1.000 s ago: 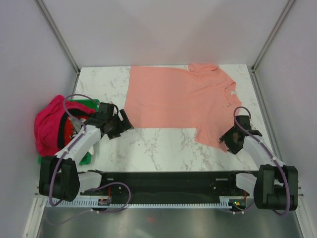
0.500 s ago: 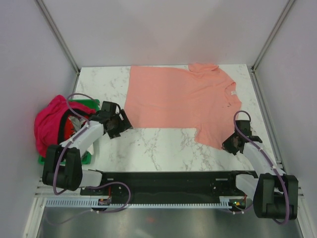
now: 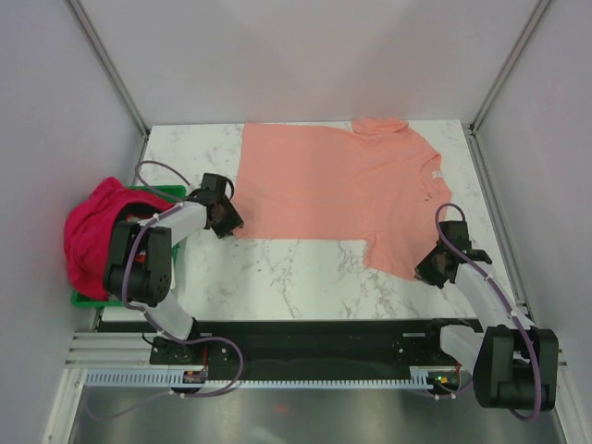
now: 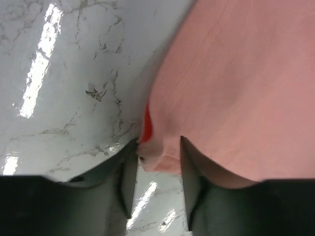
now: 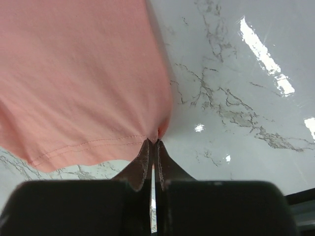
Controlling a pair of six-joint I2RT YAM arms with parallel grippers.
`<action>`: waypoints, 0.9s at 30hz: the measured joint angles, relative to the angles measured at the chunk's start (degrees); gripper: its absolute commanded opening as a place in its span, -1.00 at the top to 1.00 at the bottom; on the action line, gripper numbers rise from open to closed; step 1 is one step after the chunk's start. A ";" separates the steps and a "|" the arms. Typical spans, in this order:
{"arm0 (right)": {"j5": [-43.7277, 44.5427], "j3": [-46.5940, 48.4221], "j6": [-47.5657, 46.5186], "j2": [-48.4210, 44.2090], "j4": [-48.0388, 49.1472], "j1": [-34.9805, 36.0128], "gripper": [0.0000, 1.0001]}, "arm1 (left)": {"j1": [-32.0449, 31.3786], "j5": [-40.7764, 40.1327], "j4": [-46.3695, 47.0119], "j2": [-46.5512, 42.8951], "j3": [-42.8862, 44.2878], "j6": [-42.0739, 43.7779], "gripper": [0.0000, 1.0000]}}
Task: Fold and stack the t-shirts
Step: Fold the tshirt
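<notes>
The salmon-pink t-shirt (image 3: 333, 190) lies spread flat on the marble table (image 3: 296, 268). Its near-left hem corner sits between the half-parted fingers of the left gripper (image 4: 157, 143), whose arm is folded low beside the shirt. The right gripper (image 5: 153, 143) is pinched tight on the hem of the shirt's near sleeve, its arm stretched low. A magenta-pink t-shirt (image 3: 88, 236) is heaped to the shirt's left.
</notes>
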 measured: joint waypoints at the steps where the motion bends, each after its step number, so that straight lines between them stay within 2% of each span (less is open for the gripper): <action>1: -0.09 0.24 -0.15 -0.09 -0.24 0.00 1.00 | 0.00 -0.02 0.52 0.63 0.46 -0.35 0.42; 3: -0.17 0.42 -0.28 -0.37 -0.63 0.00 1.00 | 0.00 0.04 1.18 1.70 0.81 -1.14 0.83; 5: -0.35 0.44 -0.15 -0.70 -1.01 0.00 1.00 | 0.00 0.04 1.16 1.81 0.83 -1.57 0.96; 11: 0.66 2.36 1.86 -5.70 -6.19 0.00 1.00 | 0.00 0.59 -0.22 -3.17 -2.27 -1.68 0.96; 19: 3.39 10.62 5.31 -18.47 -17.05 0.00 1.00 | -0.79 2.08 -6.29 -21.86 -8.31 -1.68 0.96; 23: 4.22 17.51 4.94 -13.94 -19.23 0.00 1.00 | -0.76 2.03 -10.03 -24.20 -6.19 -1.62 0.96; 27: 4.76 26.45 2.67 -4.46 -18.80 0.00 1.00 | -0.72 1.97 -13.94 -20.65 0.79 -1.14 0.96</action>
